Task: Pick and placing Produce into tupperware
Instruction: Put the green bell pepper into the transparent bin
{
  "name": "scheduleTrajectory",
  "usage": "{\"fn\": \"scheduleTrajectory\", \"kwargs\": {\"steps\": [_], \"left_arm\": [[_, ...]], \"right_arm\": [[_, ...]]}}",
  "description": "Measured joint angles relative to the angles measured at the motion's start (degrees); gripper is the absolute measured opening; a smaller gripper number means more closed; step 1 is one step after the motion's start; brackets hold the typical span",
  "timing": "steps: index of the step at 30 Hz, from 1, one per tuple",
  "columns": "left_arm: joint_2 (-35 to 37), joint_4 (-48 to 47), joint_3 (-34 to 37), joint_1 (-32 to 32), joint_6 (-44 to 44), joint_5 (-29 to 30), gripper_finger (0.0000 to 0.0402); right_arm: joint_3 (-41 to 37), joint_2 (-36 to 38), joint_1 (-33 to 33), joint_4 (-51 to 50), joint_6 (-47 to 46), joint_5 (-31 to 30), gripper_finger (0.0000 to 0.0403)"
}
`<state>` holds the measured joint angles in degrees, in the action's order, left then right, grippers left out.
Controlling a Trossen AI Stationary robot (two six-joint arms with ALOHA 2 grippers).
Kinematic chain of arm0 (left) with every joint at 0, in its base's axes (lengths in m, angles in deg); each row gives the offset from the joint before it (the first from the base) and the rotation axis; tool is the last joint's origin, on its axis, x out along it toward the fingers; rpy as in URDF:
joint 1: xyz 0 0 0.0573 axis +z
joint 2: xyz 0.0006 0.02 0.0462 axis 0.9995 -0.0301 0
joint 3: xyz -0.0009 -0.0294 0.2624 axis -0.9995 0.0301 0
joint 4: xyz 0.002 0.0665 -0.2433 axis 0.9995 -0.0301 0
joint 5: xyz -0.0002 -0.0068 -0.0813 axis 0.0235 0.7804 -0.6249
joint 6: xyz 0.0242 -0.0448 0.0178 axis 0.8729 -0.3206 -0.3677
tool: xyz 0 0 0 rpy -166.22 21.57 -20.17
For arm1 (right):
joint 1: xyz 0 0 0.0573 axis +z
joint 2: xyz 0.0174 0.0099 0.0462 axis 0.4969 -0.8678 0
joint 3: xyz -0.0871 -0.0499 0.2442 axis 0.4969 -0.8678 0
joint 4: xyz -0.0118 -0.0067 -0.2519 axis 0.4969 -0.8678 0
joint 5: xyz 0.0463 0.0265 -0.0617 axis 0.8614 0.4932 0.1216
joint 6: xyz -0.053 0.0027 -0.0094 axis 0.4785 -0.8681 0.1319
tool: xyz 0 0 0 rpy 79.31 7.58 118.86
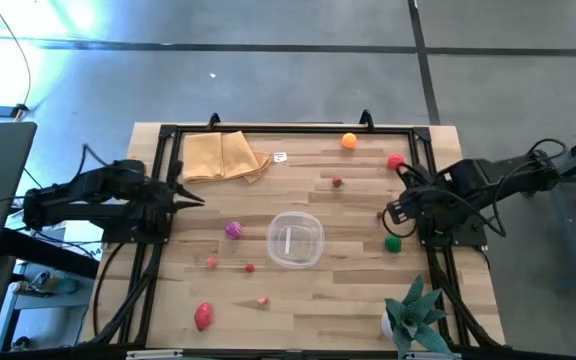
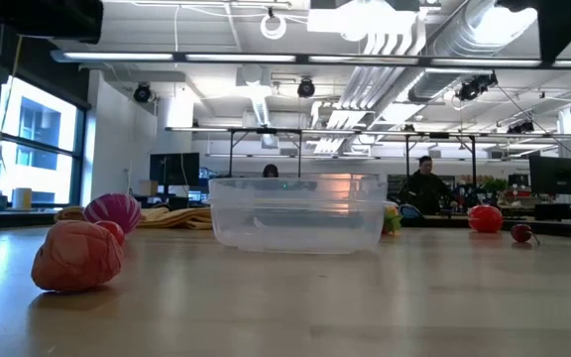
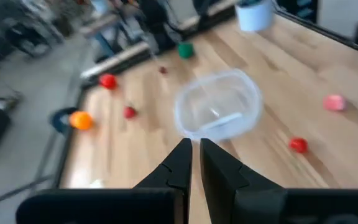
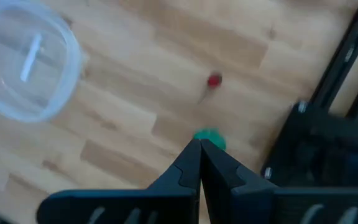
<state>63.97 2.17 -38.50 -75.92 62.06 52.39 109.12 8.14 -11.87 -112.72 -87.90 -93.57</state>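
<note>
The clear round tub (image 1: 295, 240) stands mid-table, empty; it also shows in the low view (image 2: 297, 211). Small toy produce lies scattered around it: an orange piece (image 1: 349, 141), a red one (image 1: 395, 160), a small red one (image 1: 337, 181), a green one (image 1: 394, 242), a magenta one (image 1: 233, 230) and a bigger red one (image 1: 203, 316). My left gripper (image 1: 198, 200) hovers shut at the table's left side, pointing toward the tub (image 3: 219, 109). My right gripper (image 1: 383, 213) is shut at the right side, just far of the green piece (image 4: 210, 138).
A tan folded cloth (image 1: 223, 157) lies at the far left. A spiky green potted plant (image 1: 413, 315) stands at the near right corner. A black frame (image 1: 428, 170) runs around the table's edge. Bare wood lies between tub and cloth.
</note>
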Motion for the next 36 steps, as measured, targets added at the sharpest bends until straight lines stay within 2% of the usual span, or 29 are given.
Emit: {"fn": "scheduleTrajectory", "kwargs": {"steps": [5, 9, 15, 18, 24, 27, 36], "left_arm": [[-6.87, 0.41, -0.11, 0.0, 0.6, -4.47, 0.0024], [-9.81, 1.03, -0.09, 0.0, 0.63, -4.4, 0.0024], [-9.85, 1.28, -0.09, 0.0, 0.74, -1.1, 0.0024], [-9.3, 1.35, -0.09, 0.0, 0.7, -0.86, 0.0024], [-8.22, 2.22, -0.09, 0.0, 1.55, 0.09, 0.0024], [-7.42, 2.16, -0.09, 0.0, 0.82, 0.09, 0.0024], [-7.51, 1.96, -0.09, 0.0, 0.2, 0.11, 0.0024]], "right_arm": [[-3.36, -0.2, 4.53, 1.16, -6.33, 4.29, 0.0], [-6.55, -0.18, 6.74, 3.0, -8.51, 5.59, 0.0], [-10.51, -0.2, 7.27, 5.89, -8.2, 8.01, 0.0007], [-11.96, -0.18, 7.27, 6.32, -7.25, 8.8, 0.0029], [-13.27, -0.14, 7.25, 6.67, -7.3, 9.47, 0.0097], [-13.88, -0.14, 7.25, 6.78, -10.21, 7.98, 0.0125], [-14.68, -0.83, 7.25, 7.08, -15.54, 5.76, 0.0164]]}}
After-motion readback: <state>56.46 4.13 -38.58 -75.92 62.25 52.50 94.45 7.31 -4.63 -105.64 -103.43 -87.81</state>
